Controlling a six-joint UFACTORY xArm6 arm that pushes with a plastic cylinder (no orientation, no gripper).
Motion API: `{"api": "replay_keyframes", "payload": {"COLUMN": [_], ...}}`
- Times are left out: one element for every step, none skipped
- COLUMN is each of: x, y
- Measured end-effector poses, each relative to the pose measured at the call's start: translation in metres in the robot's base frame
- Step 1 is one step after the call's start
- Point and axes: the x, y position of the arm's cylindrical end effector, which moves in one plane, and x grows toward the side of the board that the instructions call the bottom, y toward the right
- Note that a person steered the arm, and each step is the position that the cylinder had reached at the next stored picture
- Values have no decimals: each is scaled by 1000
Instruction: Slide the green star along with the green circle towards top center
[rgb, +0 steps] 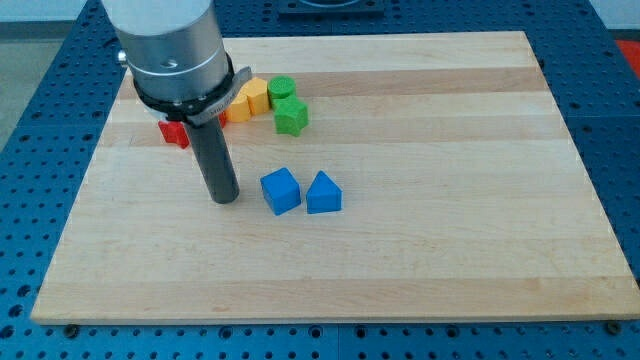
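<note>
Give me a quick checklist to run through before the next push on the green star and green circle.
1. My tip visible: ok, it shows at the view's left of the blue cube.
2. Tip touching a green block: not ok, it stands apart, below and left of both.
3. Green star and green circle together: ok, star sits just below circle.
4. Yellow block away from the circle: not ok, it sits right beside it.
5. Blue blocks, cube and triangular one, clear of the greens: ok.
6. Red block shape: cannot tell, partly hidden.
</note>
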Motion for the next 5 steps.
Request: {"api": "replay_keyframes", "payload": {"x": [0, -3, -3, -29, -83], "y": [33, 57, 50, 49, 86]}}
